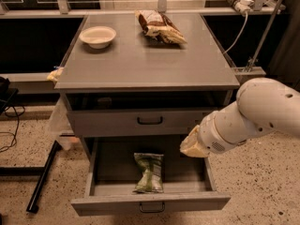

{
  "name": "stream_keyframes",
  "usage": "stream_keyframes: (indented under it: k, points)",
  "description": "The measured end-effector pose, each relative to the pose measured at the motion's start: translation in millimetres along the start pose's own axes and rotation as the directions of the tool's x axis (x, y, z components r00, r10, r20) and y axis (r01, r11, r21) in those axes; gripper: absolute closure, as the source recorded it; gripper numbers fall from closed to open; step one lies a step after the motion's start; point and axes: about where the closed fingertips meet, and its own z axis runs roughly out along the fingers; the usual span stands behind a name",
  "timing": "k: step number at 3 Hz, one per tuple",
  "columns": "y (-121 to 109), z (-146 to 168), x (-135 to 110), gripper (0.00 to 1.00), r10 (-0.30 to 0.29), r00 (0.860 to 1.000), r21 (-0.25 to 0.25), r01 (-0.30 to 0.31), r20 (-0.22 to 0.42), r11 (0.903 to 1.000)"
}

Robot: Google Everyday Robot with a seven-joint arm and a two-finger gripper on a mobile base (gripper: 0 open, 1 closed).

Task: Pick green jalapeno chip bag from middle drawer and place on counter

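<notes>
The green jalapeno chip bag [149, 172] lies flat in the middle drawer [187, 202], which is pulled out towards me, its small dark handle at the front. The bag sits near the middle of the drawer's floor. My white arm comes in from the right. Its gripper [191, 146] hangs over the drawer's right side, above and to the right of the bag and apart from it. The grey counter [140, 60] tops the cabinet above.
A white bowl [97, 35] stands at the counter's back left. A brown-and-cream chip bag [160, 27] lies at the back middle. A shut drawer front [108, 122] with a dark handle sits above the open drawer. A black stand leg [42, 179] lies on the floor at left.
</notes>
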Motion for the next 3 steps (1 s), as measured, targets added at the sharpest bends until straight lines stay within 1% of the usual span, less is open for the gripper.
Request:
stream_keyframes:
  k: [1, 2, 3]
  points:
    - [-4.7, 21.5, 5.5, 1.0, -0.05, 0.998, 0.021, 0.05, 0.022, 0.9985]
    - [-21.3, 74.9, 6.2, 1.0, -0.138, 0.986, 0.061, 0.133, 0.092, 0.9893]
    - [-39.3, 135.0, 0.3, 1.0, -0.181, 0.969, 0.08, 0.17, 0.17, 0.9822]
